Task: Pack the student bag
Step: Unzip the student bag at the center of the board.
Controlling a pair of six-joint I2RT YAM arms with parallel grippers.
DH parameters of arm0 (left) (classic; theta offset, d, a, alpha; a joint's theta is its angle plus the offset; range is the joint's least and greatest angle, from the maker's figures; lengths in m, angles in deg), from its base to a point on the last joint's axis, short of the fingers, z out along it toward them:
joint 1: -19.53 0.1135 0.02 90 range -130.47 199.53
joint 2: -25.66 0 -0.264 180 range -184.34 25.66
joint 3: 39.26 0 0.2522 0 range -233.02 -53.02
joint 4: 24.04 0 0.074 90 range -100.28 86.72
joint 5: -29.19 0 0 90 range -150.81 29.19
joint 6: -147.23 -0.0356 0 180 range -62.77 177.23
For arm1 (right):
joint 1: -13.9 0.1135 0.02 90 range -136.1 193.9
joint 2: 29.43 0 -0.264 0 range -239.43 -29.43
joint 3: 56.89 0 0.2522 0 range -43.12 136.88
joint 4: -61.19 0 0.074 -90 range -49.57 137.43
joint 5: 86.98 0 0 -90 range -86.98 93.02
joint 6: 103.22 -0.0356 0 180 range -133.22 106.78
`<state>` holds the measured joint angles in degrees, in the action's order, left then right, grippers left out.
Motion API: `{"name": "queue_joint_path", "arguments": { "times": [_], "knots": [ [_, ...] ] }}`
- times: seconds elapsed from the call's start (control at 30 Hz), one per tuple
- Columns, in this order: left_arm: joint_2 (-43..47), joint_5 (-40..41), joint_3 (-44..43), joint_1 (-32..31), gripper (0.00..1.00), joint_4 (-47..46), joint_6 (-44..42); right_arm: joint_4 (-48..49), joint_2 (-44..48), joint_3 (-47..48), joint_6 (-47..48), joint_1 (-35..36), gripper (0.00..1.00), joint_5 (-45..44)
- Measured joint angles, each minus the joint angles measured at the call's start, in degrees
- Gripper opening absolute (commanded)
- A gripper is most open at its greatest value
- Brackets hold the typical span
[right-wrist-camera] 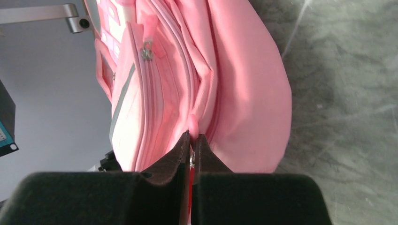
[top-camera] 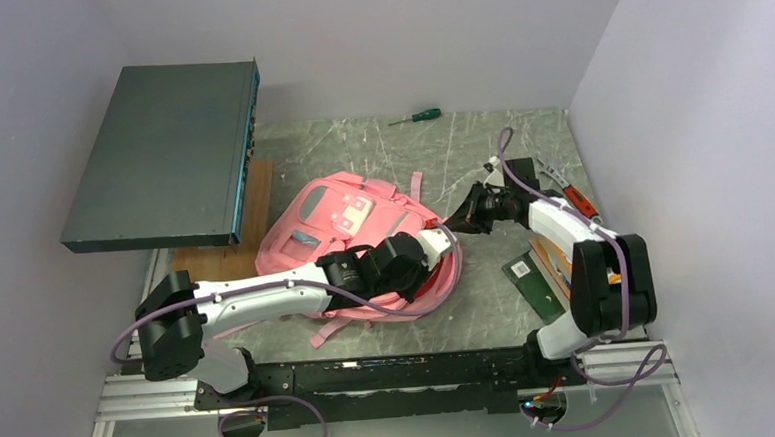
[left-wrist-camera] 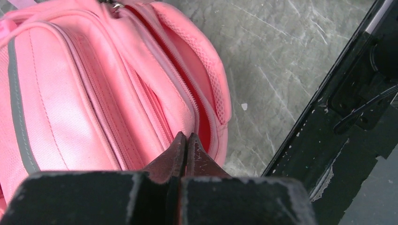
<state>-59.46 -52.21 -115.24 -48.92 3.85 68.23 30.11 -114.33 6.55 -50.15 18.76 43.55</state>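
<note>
Top external: marbled grey tabletop (top-camera: 460,155), pale walls (top-camera: 404,37), both jaws tight on student bag (top-camera: 383,204)

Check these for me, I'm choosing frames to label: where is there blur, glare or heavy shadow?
Top external: even light, student bag sharp, soft shadows under the arms. Left wrist: bag stitching crisp, left hand blurred and dark. Right wrist: pink fabric slightly washed out, right hand out of focus.
</note>
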Motion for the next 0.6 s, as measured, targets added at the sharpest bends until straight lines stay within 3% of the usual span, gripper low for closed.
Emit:
{"name": "queue_joint_path", "arguments": {
  "times": [0.33, 0.43, 0.6],
  "knots": [
    [0.70, 3.98, -0.15, -0.98, 0.00, 1.01, -2.91, -1.60, -13.40, 11.26, 3.13, 5.03, 0.00, -1.14],
    [3.15, 10.56, -1.81, -1.73, 0.00, 4.48, -3.48, -0.92, -10.27, 8.79, 2.45, 4.96, 0.00, -2.34],
    [9.99, 18.10, -2.60, -3.87, 0.00, 6.34, -5.57, 1.07, 2.38, 2.91, -0.57, 4.20, 0.00, -3.58]
  ]
}}
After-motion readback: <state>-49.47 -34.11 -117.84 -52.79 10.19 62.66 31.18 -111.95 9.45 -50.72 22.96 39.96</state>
